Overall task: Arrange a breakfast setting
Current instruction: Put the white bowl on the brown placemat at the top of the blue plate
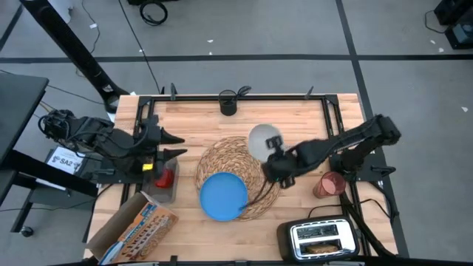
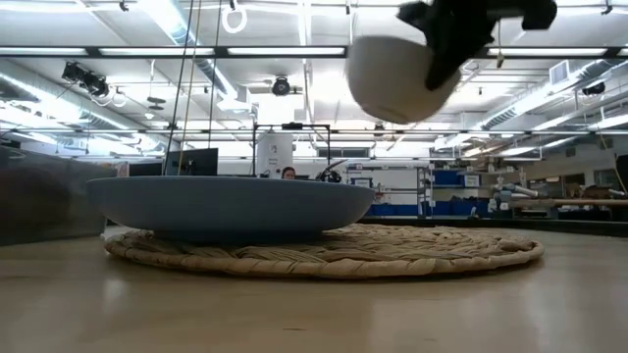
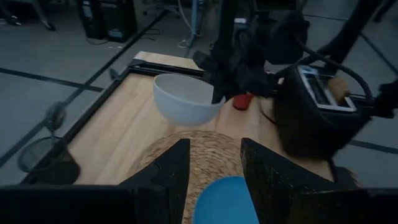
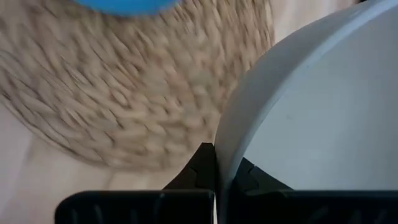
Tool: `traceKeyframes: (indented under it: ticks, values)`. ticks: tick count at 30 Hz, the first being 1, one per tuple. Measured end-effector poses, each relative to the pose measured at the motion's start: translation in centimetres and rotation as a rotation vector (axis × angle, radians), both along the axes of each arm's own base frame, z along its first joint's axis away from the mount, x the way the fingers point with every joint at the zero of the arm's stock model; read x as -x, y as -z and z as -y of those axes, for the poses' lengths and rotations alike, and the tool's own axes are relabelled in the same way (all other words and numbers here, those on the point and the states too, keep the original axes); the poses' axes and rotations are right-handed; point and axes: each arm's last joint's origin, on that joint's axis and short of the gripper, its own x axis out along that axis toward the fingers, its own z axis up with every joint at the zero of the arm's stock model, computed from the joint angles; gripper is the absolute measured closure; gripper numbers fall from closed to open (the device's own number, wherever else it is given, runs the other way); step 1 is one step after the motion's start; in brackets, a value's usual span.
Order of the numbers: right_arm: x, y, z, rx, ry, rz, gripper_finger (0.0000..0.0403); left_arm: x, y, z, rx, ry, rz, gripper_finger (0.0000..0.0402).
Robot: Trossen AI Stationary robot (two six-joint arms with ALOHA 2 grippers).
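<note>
My right gripper (image 1: pixel 275 159) is shut on the white bowl (image 1: pixel 261 140), which hangs in the air over the far right part of the round straw placemat (image 1: pixel 244 159). The blue plate (image 1: pixel 223 196) lies on the placemat's near part. The red apple (image 1: pixel 164 178) lies at the left and the translucent red cup (image 1: pixel 329 184) stands at the right. The toast (image 1: pixel 319 249) sticks in the toaster. My left gripper (image 1: pixel 179 145) is open and empty, left of the placemat. I cannot make out the spoon for sure. My right gripper pinches the bowl's rim (image 4: pixel 219 140) between its two fingers, one finger inside the bowl and one outside. The fingers come from the table's right side, slanting down. The bowl (image 2: pixel 392 78) is lifted clear of the placemat, opening upward and a little tilted.
A silver toaster (image 1: pixel 321 238) stands at the near right. A small black cup (image 1: pixel 228 104) stands at the far edge. A printed box (image 1: pixel 134 226) lies at the near left. Bare wood shows between the placemat and the far edge.
</note>
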Motion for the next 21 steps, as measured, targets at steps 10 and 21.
traceKeyframes:
  ticks: [10, 21]
  values:
    - [-1.8, 2.8, -4.0, 0.005, -0.126, -0.089, 0.0397, 0.4, -0.2, 1.3, 0.013, 0.081, 0.024, 0.0253]
    - [-3.4, 5.1, -3.8, -0.041, -0.121, -0.113, 0.0397, 0.3, -0.4, 1.3, 0.010, 0.084, 0.041, 0.0253]
